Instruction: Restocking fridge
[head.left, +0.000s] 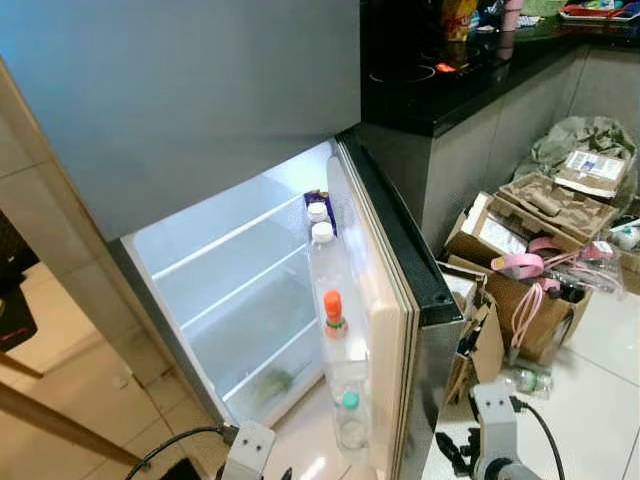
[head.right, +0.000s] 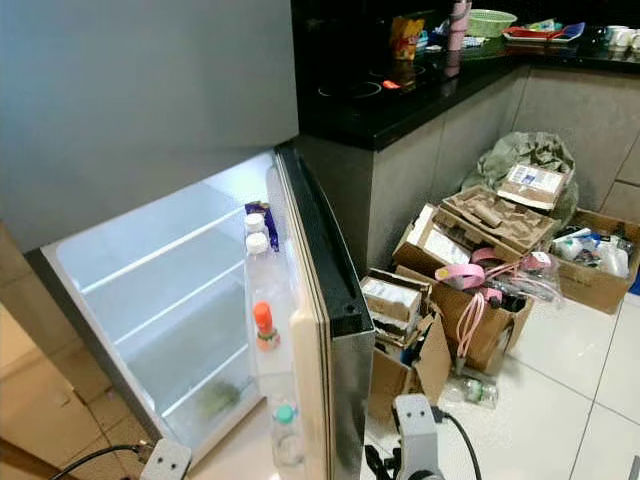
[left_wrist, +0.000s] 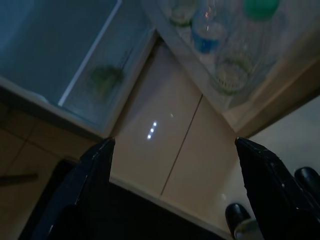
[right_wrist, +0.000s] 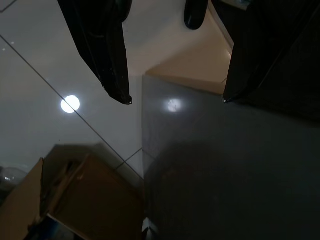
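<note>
Both arms hang low: left gripper (left_wrist: 172, 165) and right gripper (right_wrist: 175, 100) spread wide, empty. At 12 o'clock, the fridge (head.left: 240, 290) stands open; door bottles (head.left: 335, 315) look light, slippery, best gripped mid-body.

Ahead of the left gripper (left_wrist: 172, 150), whose fingers stand wide apart, bare floor tile (left_wrist: 165, 135) leads to the open fridge compartment (head.left: 235, 300), its white shelves nearly bare. Beside that opening the swung-out fridge door (head.left: 385, 300) stands as a wall, its rack packed with bottles (head.left: 335, 310). Beyond the spread fingers of the right gripper (right_wrist: 175, 100), the door's grey outer face blocks one side, and cardboard boxes (head.right: 470, 300) crowd the floor on the other.
</note>
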